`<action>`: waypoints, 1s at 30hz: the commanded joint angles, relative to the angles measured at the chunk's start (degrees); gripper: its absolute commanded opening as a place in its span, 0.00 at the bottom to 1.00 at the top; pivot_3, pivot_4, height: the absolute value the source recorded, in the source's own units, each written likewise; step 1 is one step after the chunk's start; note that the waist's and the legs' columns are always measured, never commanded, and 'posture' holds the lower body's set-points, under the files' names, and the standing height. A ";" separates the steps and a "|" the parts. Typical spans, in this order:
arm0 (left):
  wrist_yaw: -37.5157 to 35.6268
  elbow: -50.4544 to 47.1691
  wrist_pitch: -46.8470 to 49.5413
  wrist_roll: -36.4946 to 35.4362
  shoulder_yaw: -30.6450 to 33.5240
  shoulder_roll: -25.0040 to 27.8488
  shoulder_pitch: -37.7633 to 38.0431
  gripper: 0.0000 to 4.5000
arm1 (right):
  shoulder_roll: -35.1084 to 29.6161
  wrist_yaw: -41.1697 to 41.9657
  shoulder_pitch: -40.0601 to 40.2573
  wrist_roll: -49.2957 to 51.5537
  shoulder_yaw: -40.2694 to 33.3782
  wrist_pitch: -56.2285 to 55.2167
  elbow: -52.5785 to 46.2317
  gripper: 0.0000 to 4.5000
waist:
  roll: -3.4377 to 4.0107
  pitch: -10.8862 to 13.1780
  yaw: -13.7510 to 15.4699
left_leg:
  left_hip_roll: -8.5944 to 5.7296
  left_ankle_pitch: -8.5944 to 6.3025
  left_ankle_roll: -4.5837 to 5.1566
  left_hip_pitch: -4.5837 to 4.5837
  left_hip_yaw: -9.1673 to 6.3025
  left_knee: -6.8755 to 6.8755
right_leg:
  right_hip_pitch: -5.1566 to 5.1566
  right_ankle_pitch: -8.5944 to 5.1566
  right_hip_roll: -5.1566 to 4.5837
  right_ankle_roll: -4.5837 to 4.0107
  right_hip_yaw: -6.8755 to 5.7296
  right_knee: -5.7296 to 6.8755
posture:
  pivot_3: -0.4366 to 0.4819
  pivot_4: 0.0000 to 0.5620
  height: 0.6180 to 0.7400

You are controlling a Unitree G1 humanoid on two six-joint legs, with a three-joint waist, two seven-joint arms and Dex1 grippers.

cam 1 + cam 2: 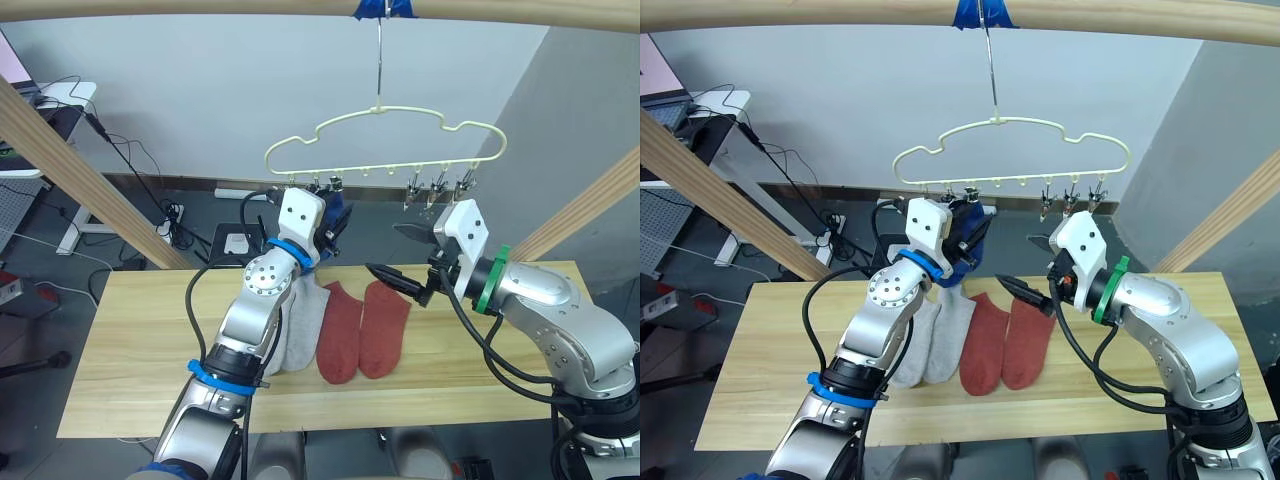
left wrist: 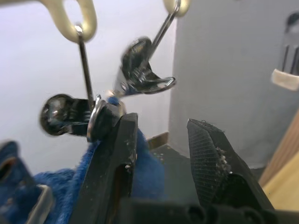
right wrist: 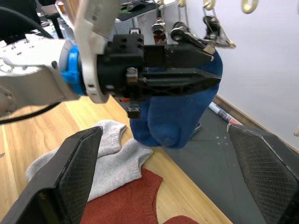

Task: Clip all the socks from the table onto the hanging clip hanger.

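Left wrist view showed your left gripper (image 2: 161,154) open beside the blue sock (image 3: 180,112), which hung at the clip hanger (image 1: 385,150). Your right gripper (image 1: 395,255) waited wide open. Grey socks (image 1: 300,325) and red socks (image 1: 362,330) lay on the bench (image 1: 130,350).

The left arm is raised high, its gripper (image 1: 970,228) tilted up, fingers (image 2: 114,154) parted. The right arm is bent at the elbow, its gripper (image 1: 400,255) held slightly higher and pointing left, jaws seemingly wide open.
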 commanded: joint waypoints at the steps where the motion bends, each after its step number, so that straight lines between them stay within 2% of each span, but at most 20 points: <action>1: 2.95 1.73 -3.28 2.77 1.28 -0.74 -2.34 0.40 | 0.29 -0.92 -0.56 1.29 -0.55 0.29 -3.14 1.00 | 0.00 0.00 -0.10 | 0.00 0.00 0.00 -0.01 0.00 0.01 | -0.01 0.00 0.00 0.00 0.00 0.01 | 0.29 0.46 1.00; 7: 7.13 5.06 -4.71 6.64 2.82 -0.26 -4.43 0.40 | 0.55 -1.87 -0.51 1.22 -0.62 0.59 -3.31 1.00 | 0.00 0.00 -0.23 | -0.01 0.00 0.01 -0.01 0.00 0.12 | 0.00 0.01 0.00 0.00 0.00 0.10 | 0.28 0.46 1.00; 16: 3.91 4.58 2.59 6.04 2.48 -1.01 -2.55 0.40 | 0.42 -1.68 0.46 0.54 -0.73 -0.71 -2.31 1.00 | 0.00 0.00 -0.32 | -0.04 -0.02 0.04 -0.06 0.01 0.71 | 0.00 0.00 0.00 0.01 0.01 0.62 | 0.28 0.46 1.00; 22: 2.33 4.21 9.38 2.80 4.21 -3.07 -1.47 0.40 | 0.82 -1.93 0.78 0.15 -0.22 -1.42 -1.83 1.00 | 0.00 0.00 -0.35 | -0.03 0.09 0.17 0.07 0.01 0.76 | 0.05 0.01 0.04 0.00 0.02 0.85 | 0.28 0.47 1.00; 25: 2.16 3.21 9.51 3.06 4.34 -2.95 -1.23 0.40 | 0.93 -2.12 0.77 0.02 -0.18 -1.49 -1.80 1.00 | 0.00 0.00 -0.44 | -0.04 0.10 0.17 0.07 0.01 0.77 | 0.04 0.02 0.04 0.00 0.02 0.86 | 0.28 0.46 1.00; 30: 6.62 2.01 11.29 3.51 6.85 -4.10 -1.12 0.40 | 1.03 -2.53 0.45 -0.11 -0.15 -1.57 -1.66 1.00 | 0.00 0.00 -0.40 | -0.04 0.10 0.17 0.05 0.00 0.76 | 0.04 0.03 0.03 -0.01 0.02 0.85 | 0.28 0.47 1.00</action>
